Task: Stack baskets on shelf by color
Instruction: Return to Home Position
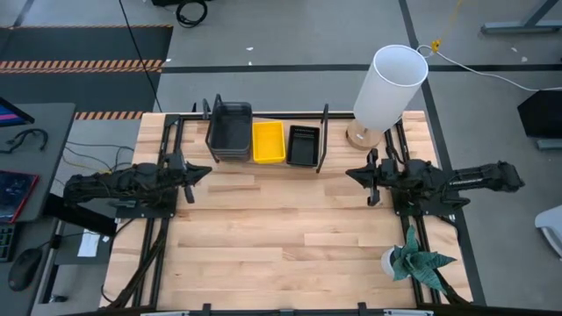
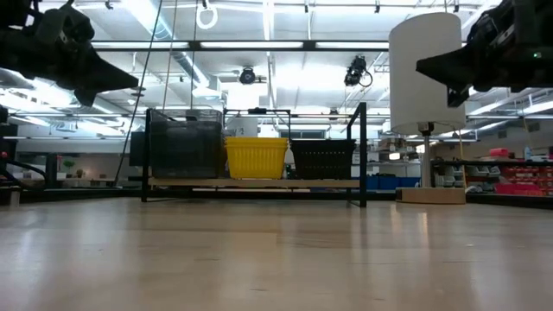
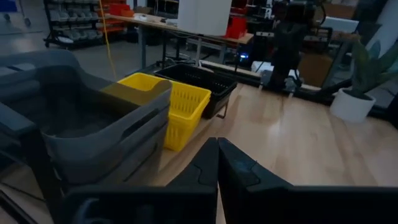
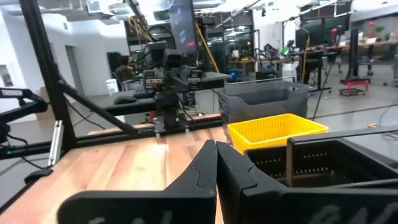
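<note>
The shelf (image 1: 263, 163) stands at the table's far edge, a wooden plank in a black wire frame. On it stand a stack of smoky grey baskets (image 1: 229, 131) at the left, a yellow basket (image 1: 269, 141) in the middle and a black slotted basket (image 1: 303, 145) at the right. They also show in the low view: grey (image 2: 183, 143), yellow (image 2: 256, 157), black (image 2: 322, 159). My left gripper (image 1: 204, 171) hovers shut and empty at the table's left, near the shelf's left end. My right gripper (image 1: 351, 174) hovers shut and empty at the right.
A white lamp (image 1: 388, 88) on a wooden base stands at the far right, beside the shelf's right end. A small potted plant (image 1: 413, 261) stands at the near right. The middle and near part of the tabletop (image 1: 281, 237) is bare wood.
</note>
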Controlling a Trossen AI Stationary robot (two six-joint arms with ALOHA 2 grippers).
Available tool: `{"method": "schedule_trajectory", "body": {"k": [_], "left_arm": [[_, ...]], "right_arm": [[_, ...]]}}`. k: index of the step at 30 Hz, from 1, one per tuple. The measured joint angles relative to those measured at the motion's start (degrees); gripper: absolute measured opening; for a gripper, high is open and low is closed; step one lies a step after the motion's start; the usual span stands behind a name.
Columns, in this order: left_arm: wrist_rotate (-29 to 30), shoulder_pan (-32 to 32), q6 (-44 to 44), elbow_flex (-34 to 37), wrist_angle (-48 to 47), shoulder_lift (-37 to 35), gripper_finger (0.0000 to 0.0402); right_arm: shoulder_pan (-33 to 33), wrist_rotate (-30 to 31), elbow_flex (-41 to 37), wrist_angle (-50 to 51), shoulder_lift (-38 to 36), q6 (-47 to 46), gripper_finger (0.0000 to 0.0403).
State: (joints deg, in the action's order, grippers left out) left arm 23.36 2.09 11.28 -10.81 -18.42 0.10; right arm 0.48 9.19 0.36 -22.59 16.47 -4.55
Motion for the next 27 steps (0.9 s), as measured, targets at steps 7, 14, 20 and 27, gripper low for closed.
{"method": "schedule_trajectory", "body": {"k": [7, 14, 20, 27], "left_arm": [[0.2, 0.0, -2.7, 0.0, -0.2, 0.2, 0.0004], [0.2, 0.0, -7.2, 3.0, 3.4, 0.2, 0.0005], [-0.2, 0.0, -11.3, 7.2, 13.3, 1.4, 0.0011], [-0.5, 0.0, -13.9, 7.6, 14.6, 1.5, 0.0009]], "right_arm": [[-5.7, -5.9, 0.0, 1.0, 0.5, -3.5, 0.0005], [-5.9, -4.3, 0.0, 3.1, 2.0, -2.8, 0.0026], [-5.9, -4.3, 0.0, 3.0, 2.3, 3.5, 0.0026], [-5.9, -4.3, 0.0, 2.5, 2.3, 2.8, 0.0027]]}}
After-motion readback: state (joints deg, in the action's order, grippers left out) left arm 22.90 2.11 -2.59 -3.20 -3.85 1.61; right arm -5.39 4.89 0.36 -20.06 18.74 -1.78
